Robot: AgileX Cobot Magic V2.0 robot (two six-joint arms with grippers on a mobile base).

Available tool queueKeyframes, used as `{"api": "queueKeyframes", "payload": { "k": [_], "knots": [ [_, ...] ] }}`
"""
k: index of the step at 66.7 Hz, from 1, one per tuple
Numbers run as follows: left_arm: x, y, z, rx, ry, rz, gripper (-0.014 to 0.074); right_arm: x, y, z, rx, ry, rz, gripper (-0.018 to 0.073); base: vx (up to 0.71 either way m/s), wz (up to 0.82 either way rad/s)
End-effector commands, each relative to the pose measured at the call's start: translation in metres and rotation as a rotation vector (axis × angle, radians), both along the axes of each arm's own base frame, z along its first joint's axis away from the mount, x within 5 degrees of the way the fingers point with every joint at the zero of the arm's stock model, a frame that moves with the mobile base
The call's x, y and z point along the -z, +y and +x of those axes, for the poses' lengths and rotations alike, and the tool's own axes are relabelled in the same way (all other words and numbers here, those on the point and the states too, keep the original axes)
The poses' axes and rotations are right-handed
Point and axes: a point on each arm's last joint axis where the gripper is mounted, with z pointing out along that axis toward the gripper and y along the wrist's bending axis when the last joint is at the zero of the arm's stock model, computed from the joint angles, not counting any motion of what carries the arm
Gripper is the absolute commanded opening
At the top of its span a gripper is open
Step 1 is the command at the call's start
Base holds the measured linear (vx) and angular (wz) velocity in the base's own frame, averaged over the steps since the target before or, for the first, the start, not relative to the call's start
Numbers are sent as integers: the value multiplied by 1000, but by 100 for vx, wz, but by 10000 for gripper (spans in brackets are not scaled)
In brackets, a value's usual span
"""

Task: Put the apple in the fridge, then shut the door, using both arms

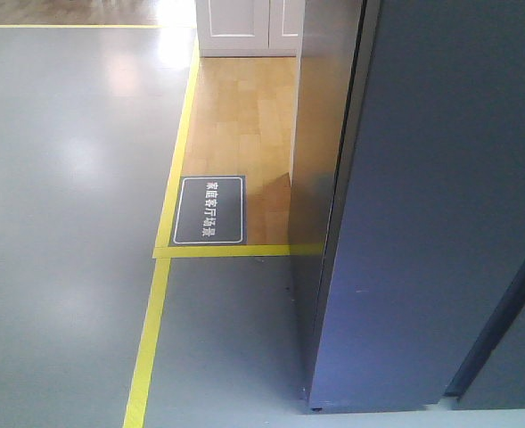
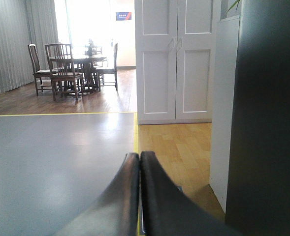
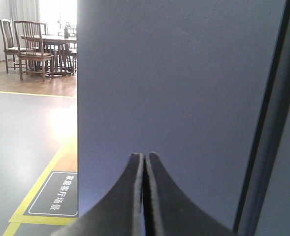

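Both grippers, left gripper (image 2: 140, 158) and right gripper (image 3: 145, 158), have fingers pressed together, empty; the door (image 1: 422, 205) looks closed, probably with the unseen apple inside.

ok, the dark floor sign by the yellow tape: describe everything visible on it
The dark grey rectangular floor sign lies flat on the light wood flooring, inside the corner of the yellow tape line. It has a thin white rounded border and white Chinese characters in one row. The dark navy-grey fridge stands to its right, apart from it.
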Motion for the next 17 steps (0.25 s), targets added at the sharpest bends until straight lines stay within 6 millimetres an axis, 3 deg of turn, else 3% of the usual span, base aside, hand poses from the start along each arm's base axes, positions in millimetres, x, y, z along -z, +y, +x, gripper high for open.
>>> {"api": "queueKeyframes", "payload": {
  "k": [1,17],
  "knots": [
    [-14,0,-3,4,-113,-13,-6,-9,0,-2,-1,-89,-11,-3,0,0],
    [-14,0,-3,4,-113,-13,-6,-8,0,-2,-1,-88,-11,-3,0,0]
  ]
}}
